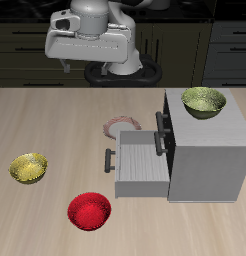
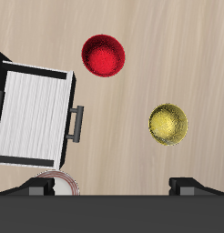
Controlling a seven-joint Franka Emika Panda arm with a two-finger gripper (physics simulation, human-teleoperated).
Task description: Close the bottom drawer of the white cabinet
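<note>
1. One drawer is what matters: the bottom drawer (image 1: 140, 160) of the white cabinet (image 1: 205, 150) is pulled well out, so you look straight down into its ridged tray. Its dark bar handle (image 1: 109, 159) sticks out past the front panel. The wrist view shows the same tray (image 2: 36, 116) wide open.
2. That cabinet sits around 3 o'clock from the table's centre in the exterior view, with the upper drawer fronts shut and their dark handles showing on the front face.
3. On top of the cabinet there's an olive-green bowl (image 1: 203, 101).
4. A red bowl (image 1: 90, 211) sits at about 7 o'clock from the drawer handle, near the table's front edge; it's apart from the drawer.
5. A yellow bowl (image 1: 29, 168) is out at 9 o'clock from the handle, well apart from everything else.
6. A faint pinkish ring (image 1: 121, 125) lies on the table just behind the drawer.
7. The gripper (image 1: 95, 62) hangs up high over the back of the table, touching nothing; the fingers (image 2: 191, 185) look spread wide in the wrist view, nothing between them.
</note>
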